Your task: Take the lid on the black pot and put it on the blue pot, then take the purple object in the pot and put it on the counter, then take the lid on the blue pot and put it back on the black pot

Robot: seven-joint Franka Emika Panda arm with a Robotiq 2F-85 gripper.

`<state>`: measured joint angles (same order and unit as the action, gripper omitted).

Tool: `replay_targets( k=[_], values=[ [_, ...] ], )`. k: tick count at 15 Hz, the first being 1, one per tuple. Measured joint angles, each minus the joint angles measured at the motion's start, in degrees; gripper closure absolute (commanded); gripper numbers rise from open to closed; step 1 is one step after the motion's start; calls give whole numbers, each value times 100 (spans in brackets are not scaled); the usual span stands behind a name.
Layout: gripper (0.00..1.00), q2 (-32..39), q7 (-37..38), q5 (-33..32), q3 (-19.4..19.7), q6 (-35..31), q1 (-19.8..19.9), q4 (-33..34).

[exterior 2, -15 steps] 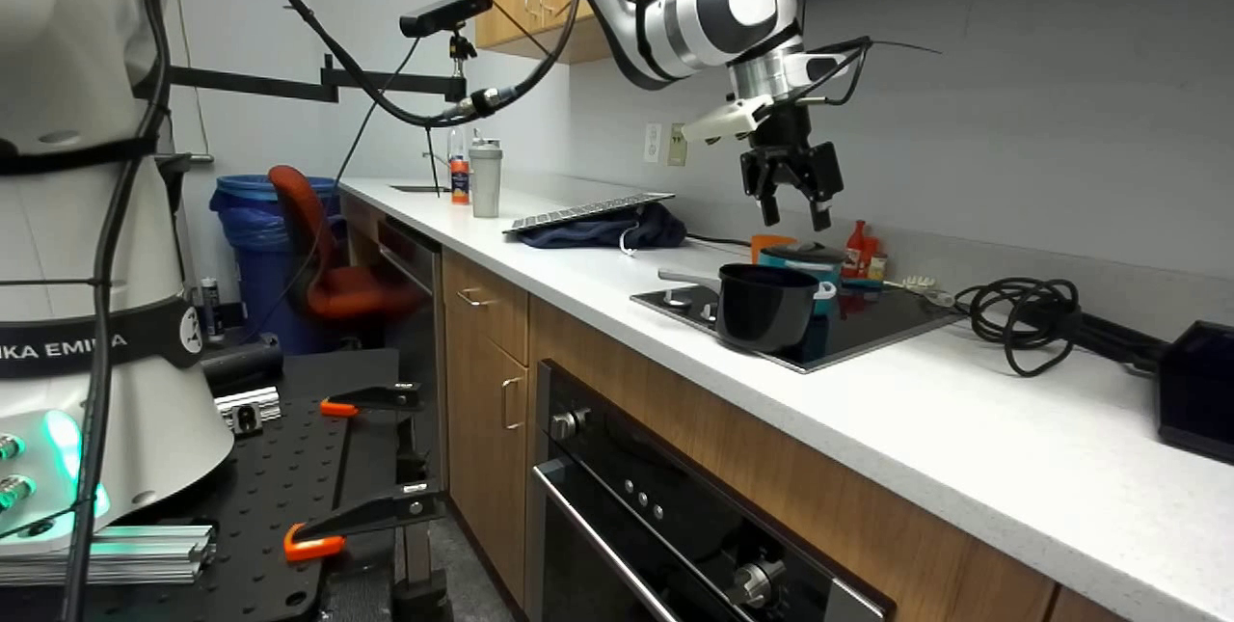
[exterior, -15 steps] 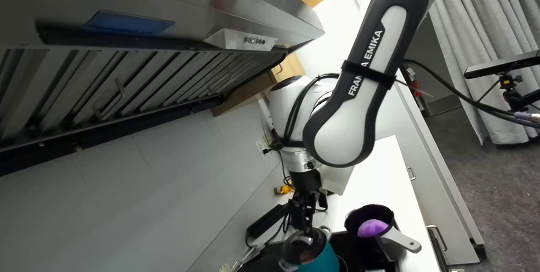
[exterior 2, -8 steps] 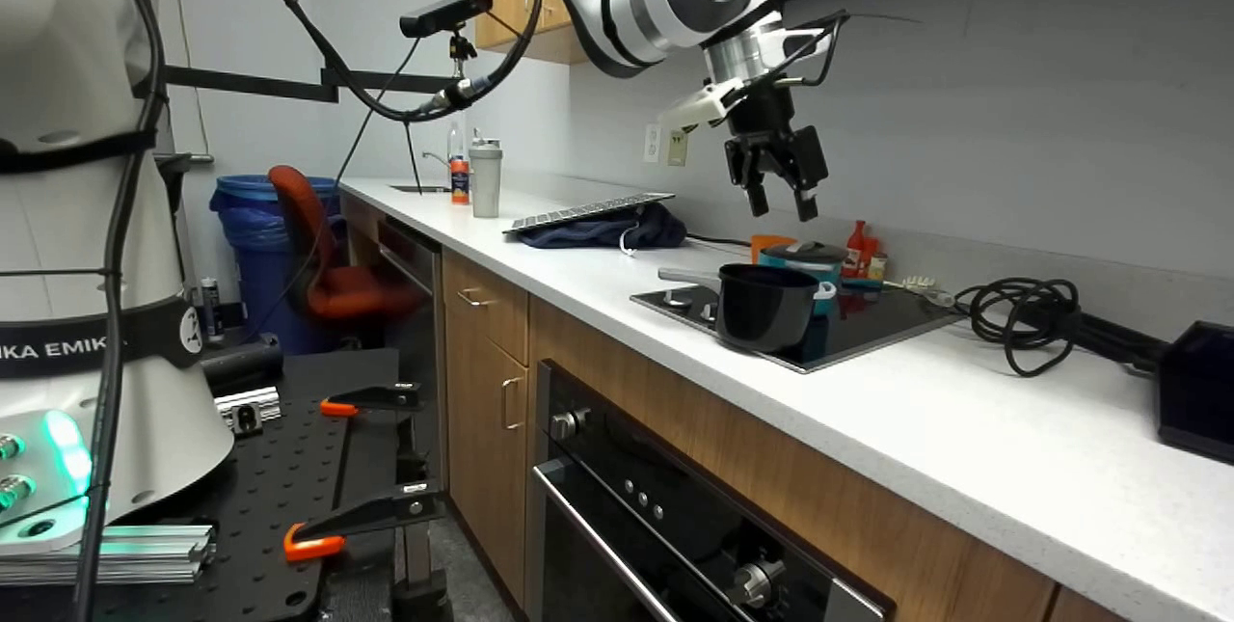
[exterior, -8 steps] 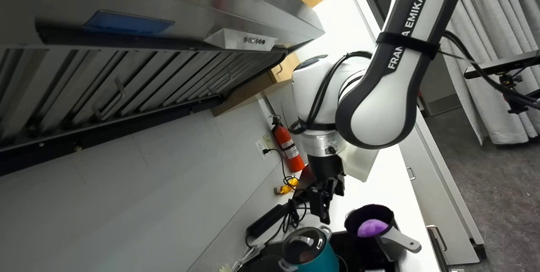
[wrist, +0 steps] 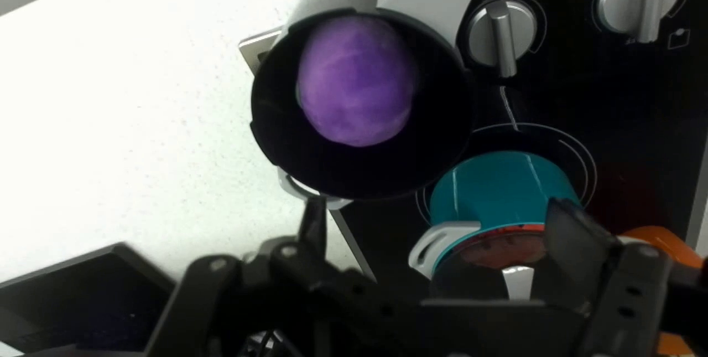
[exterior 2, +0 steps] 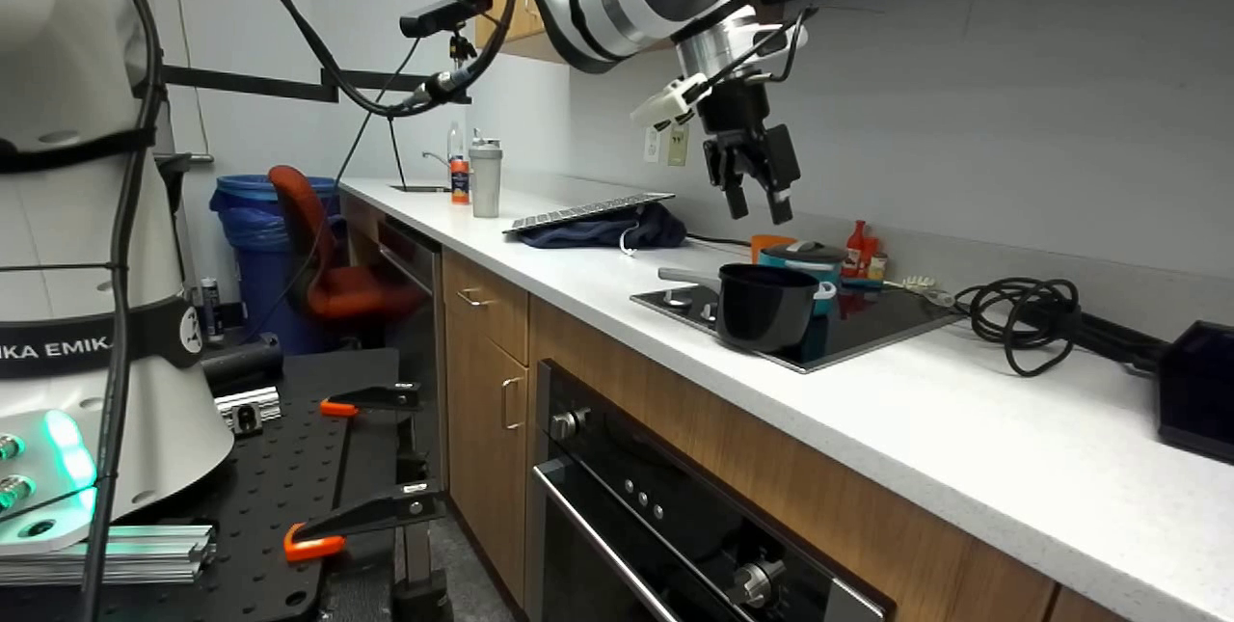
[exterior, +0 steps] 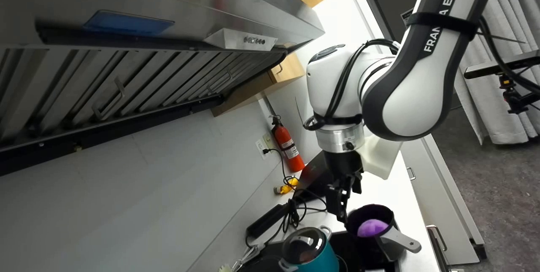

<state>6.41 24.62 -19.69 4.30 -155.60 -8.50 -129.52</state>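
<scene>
claw (exterior 2: 760,213) hung in air, jaws apart, nothing between | purple object (wrist: 357,83) sat in the black pot (exterior 2: 771,315), near the front corner of the hob (wrist: 636,113) away from the knobs (wrist: 500,36) | likely grasp hinged on this: it lay lower than the claw and toward the hob's front edge, roundish, no clear long axis

One black pot (exterior 2: 766,315) and one blue pot (wrist: 498,188) make two pots; with them I tally one lid (exterior: 300,246), one purple object (wrist: 357,83), one hand (wrist: 437,207) and one white tabletop (exterior 2: 964,429). One cooktop (wrist: 614,97) shows two control knobs (wrist: 502,36); one oven (exterior 2: 689,533) shows two dials (exterior 2: 757,581) and three small round buttons (exterior 2: 643,499). Rest of the tally: two orange-tipped clamps (exterior 2: 376,511), one orange chair (exterior 2: 357,298), one blue bin (exterior 2: 251,225), one shaker bottle (exterior 2: 486,182), two wall plates (exterior 2: 678,146), one red fire extinguisher (exterior: 288,147) and one steel range hood (exterior: 185,2).
</scene>
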Motion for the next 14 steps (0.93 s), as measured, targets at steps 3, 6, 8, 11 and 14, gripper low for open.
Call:
replay_targets(
  k=[3,6,8,11,14],
  values=[
    [26,0,74,0,-1,0,35,-79],
    [49,1,104,4,0,0,103,-139],
    [63,6,105,21,0,0,153,-149],
    [62,25,105,81,0,0,211,-149],
    [50,63,68,235,-2,1,232,-149]
  ],
)
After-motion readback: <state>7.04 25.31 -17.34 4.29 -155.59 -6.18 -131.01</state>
